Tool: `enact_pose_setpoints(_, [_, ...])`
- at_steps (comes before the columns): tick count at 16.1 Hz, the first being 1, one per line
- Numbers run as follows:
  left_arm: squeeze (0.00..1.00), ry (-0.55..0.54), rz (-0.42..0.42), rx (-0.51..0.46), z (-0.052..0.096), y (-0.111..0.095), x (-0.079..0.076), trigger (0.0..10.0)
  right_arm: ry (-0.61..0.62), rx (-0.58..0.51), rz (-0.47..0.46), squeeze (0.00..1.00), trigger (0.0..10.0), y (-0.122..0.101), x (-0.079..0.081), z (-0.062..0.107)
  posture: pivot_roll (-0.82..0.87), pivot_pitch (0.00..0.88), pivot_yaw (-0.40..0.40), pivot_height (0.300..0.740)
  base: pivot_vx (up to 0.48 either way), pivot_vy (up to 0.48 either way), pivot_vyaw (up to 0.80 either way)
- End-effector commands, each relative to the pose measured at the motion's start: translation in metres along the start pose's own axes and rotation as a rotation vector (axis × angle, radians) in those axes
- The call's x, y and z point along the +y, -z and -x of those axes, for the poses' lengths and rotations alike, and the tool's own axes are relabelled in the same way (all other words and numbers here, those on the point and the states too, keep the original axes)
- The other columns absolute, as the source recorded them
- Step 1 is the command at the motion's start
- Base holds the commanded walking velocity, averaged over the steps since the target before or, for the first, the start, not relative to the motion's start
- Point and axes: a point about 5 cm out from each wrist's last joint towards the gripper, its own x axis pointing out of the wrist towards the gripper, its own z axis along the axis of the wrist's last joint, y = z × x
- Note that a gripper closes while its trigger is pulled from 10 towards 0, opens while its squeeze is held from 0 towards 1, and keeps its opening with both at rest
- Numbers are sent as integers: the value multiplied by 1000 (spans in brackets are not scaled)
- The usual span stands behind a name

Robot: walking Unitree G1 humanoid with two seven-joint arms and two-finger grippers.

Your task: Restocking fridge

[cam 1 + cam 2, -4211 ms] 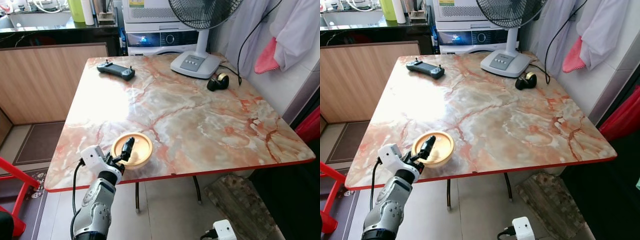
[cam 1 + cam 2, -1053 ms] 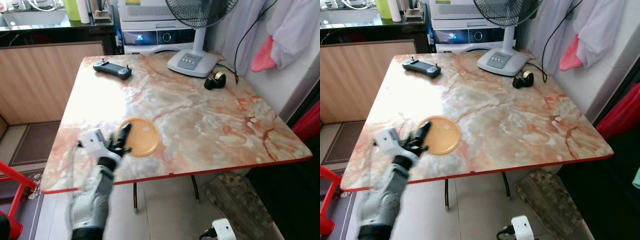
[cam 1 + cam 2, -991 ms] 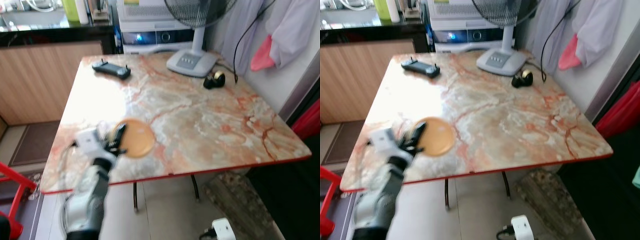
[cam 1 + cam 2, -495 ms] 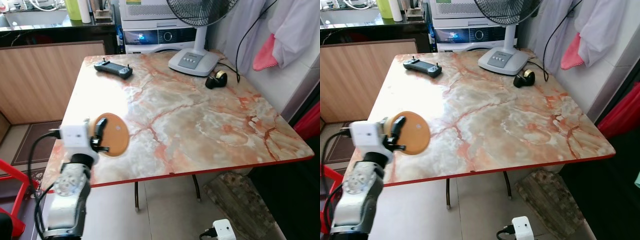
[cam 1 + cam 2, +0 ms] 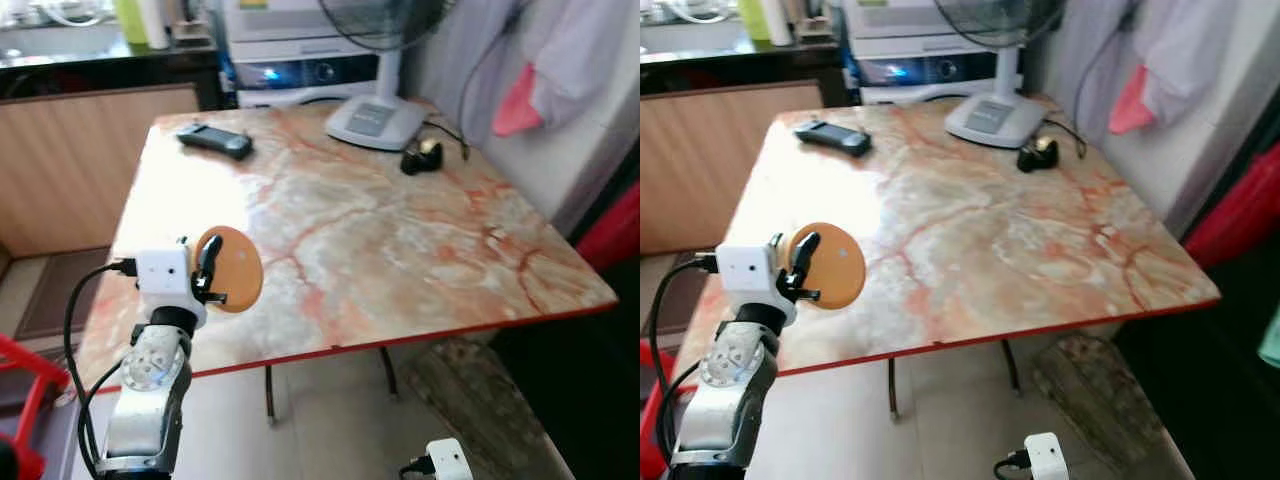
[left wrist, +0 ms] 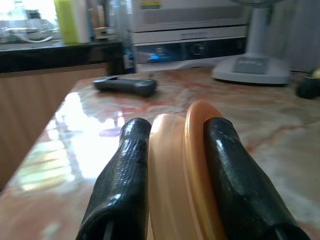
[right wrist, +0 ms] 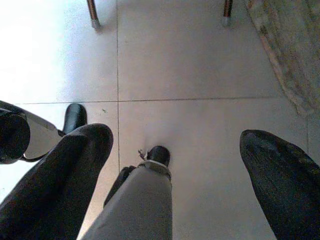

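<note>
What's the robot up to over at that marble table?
The robot's left tool has a round orange plastic dish pinched on edge between its black fingers, held upright in the air above the near left part of the pink marble table. The right tool hangs open, pointing down at the tiled floor.

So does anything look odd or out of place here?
Only the orange bowl: the left gripper holds it on edge above the table, rim pinched between its fingers. Nothing looks spilled or damaged.

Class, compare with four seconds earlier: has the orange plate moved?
Yes. The orange plate, then flat near the table's front edge, now stands on edge, lifted clear in the left gripper.
</note>
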Motion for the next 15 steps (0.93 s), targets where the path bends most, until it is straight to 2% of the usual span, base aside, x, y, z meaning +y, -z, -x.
enact_pose_setpoints(1, [0,13,-14,-27,-3,-5,-5,10000,3,14,0,0,10000,3,-2,1,53,0,-15,740,0,0,-800])
enact_pose_setpoints(4, [0,39,-15,-32,-7,-6,-16,10000,-4,15,3,0,10000,3,-1,1,46,0,-9,740,0,0,-800])
enact_pose_setpoints(11, [0,45,-6,-28,-9,-4,-17,10000,-11,21,12,0,10000,4,0,1,46,0,-6,740,0,0,-800])
enact_pose_setpoints(13, [0,55,5,-26,-10,-4,-20,10000,-12,22,15,0,10000,4,0,1,49,0,-6,740,0,480,-800])
enact_pose_setpoints(15, [0,83,-25,-30,-10,-3,-24,10000,-13,21,15,0,10000,4,0,0,49,0,-6,740,0,0,-800])
